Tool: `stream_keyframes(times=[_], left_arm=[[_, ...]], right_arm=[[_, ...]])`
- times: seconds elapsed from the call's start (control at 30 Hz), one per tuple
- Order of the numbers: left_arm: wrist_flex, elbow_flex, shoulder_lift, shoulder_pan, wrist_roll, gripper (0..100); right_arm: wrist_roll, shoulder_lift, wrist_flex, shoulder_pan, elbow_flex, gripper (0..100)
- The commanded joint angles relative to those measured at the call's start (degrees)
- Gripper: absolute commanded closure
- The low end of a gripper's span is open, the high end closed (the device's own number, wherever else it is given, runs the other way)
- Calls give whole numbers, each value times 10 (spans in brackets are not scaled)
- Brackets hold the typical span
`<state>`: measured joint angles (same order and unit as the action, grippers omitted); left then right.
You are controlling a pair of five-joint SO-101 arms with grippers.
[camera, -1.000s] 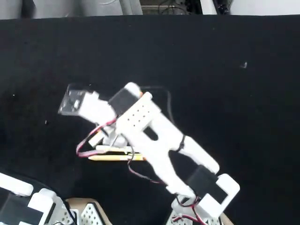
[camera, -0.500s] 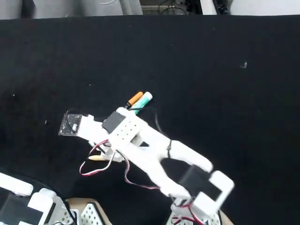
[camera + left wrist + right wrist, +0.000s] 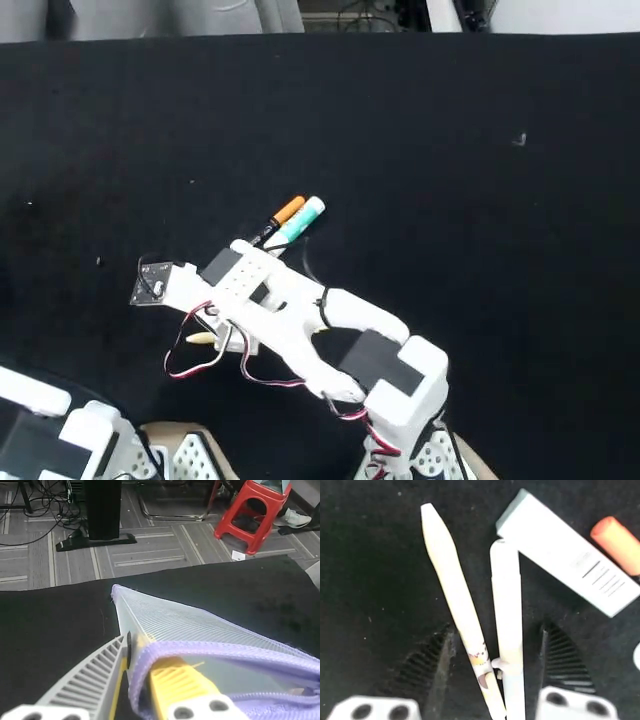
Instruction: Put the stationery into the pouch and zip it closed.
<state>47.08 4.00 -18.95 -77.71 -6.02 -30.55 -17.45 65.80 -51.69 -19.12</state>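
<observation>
My left gripper (image 3: 136,652) is shut on the edge of a translucent mesh pouch (image 3: 200,625) with a purple zipper, held near the table's edge. My right gripper (image 3: 496,630) is open, its jaws straddling a cream pen (image 3: 454,592) and a white pen (image 3: 506,595) lying on the black table. A white eraser (image 3: 570,555) and an orange marker (image 3: 615,542) lie just beyond them. In the high view the right arm (image 3: 280,310) hides most of the pens; a yellow tip (image 3: 200,338) pokes out. The orange marker (image 3: 288,210) and a teal marker (image 3: 302,218) lie beside the arm.
The left arm's base (image 3: 50,425) sits at the near left corner of the black table (image 3: 450,150). Past the table's edge in the left wrist view are a floor, a red stool (image 3: 255,505) and a black stand (image 3: 100,510).
The right arm has drawn back and swung toward the near left, uncovering the orange and teal markers. Its gripper now sits over the pens.
</observation>
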Motion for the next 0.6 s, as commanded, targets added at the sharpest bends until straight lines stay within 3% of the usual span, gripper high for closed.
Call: stream_keyframes(times=[0.0, 0.27, 0.57], left_arm=[[0, -8, -11, 3, 4, 972], [0, -8, -11, 2, 4, 972], [0, -9, -11, 7, 4, 972]], right_arm=[[-4, -21, -16, -3, 30, 745], [-36, -32, 1, -1, 44, 931], [-32, -30, 132, 66, 186, 986]])
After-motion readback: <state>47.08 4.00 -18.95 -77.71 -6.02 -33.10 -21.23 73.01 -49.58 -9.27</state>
